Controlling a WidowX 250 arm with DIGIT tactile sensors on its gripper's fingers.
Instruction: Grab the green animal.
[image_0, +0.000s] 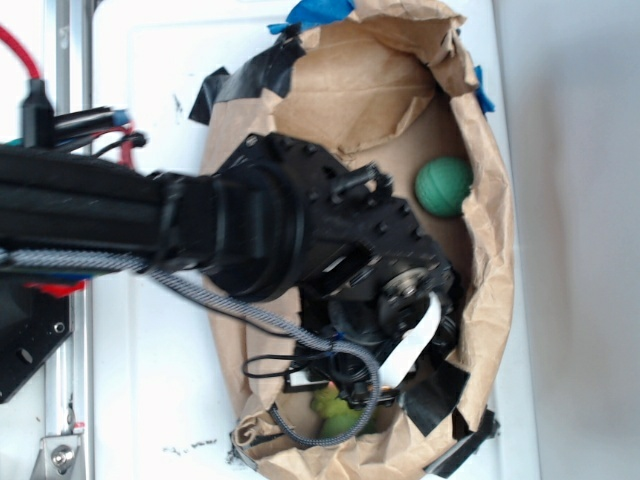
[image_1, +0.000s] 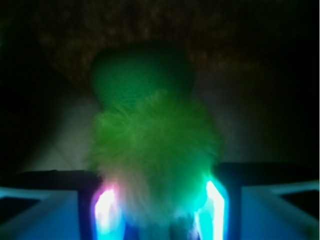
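Note:
The green animal (image_1: 155, 150) fills the middle of the wrist view, a fuzzy lime body with a darker green two-lobed part on its far side. My gripper (image_1: 160, 200) has a glowing pad (image_1: 106, 205) against each side of the fur and looks shut on the toy. From the exterior view the black arm (image_0: 300, 230) reaches down into the brown paper bag (image_0: 495, 260). Only a bit of the green animal (image_0: 335, 410) shows there, under the wrist at the bag's lower end, and the fingers are hidden.
A smooth teal-green ball (image_0: 443, 186) lies inside the bag near its upper right wall. Crumpled bag walls rise all round, patched with black tape (image_0: 435, 395) and blue tape (image_0: 315, 12). A white flat cable (image_0: 415, 345) and a braided cable (image_0: 260, 310) hang by the wrist.

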